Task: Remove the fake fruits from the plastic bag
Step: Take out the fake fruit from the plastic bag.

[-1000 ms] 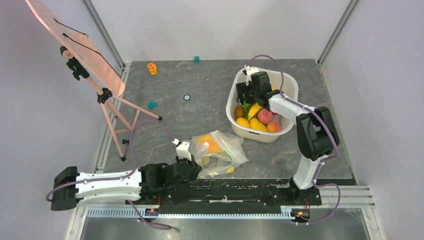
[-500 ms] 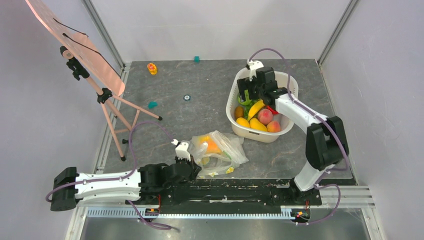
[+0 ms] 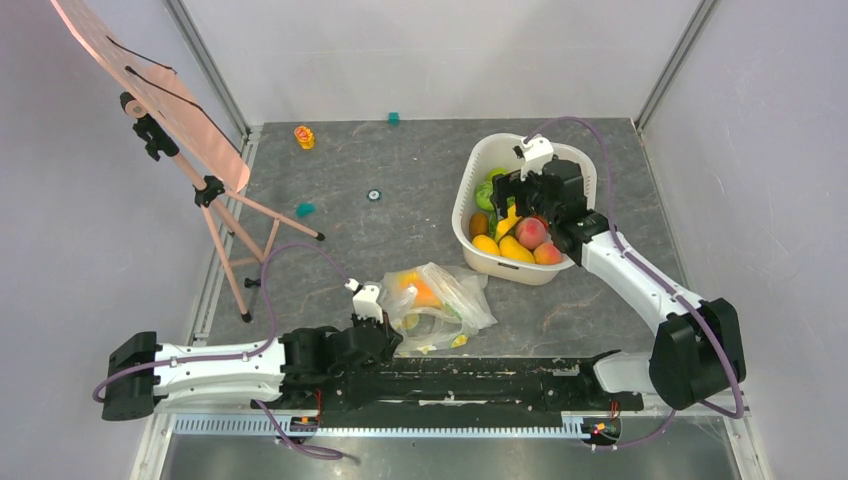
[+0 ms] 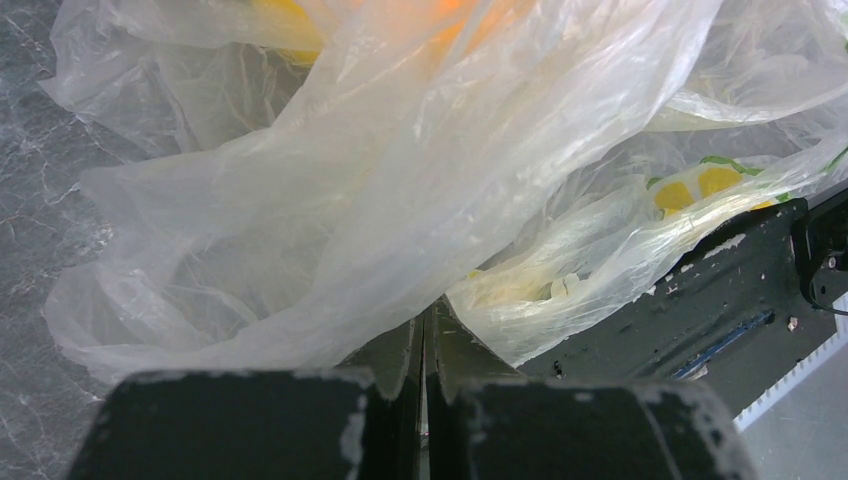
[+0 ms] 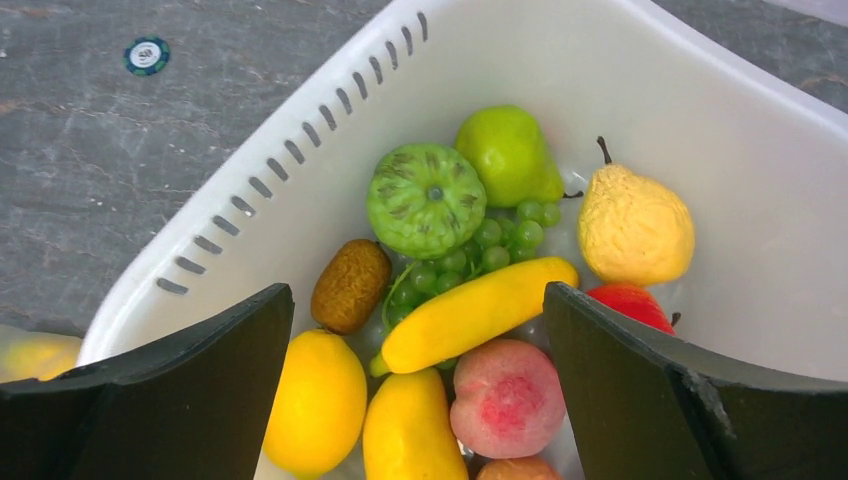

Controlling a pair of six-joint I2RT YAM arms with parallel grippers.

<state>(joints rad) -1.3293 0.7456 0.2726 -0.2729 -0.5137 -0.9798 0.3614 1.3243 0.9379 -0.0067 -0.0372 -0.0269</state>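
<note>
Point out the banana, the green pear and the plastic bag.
banana [image 5: 475, 315], right wrist view, middle of its yellow body.
green pear [image 5: 508, 155], right wrist view, centre of its body.
plastic bag [image 3: 462, 300], top external view, crinkled film at its middle.

One white basin [image 3: 520, 275] is holding eleven fake fruits [image 3: 515, 248]: two peaches [image 5: 508, 397], two plain yellow fruits [image 5: 318, 402], one banana [image 5: 475, 312], one yellow pear [image 5: 634, 225], one green pear [image 5: 510, 152], one bumpy green fruit [image 5: 425, 200], one grape bunch [image 5: 500, 245], one brown fruit [image 5: 350, 285], one red fruit [image 5: 628, 305]. One plastic bag [image 3: 470, 305] is showing at least one orange fruit [image 3: 425, 292]. Two teal blocks [image 3: 305, 209], one yellow toy [image 3: 304, 136] and one disc [image 3: 374, 195] are lying on the bench [image 3: 400, 240].
</note>
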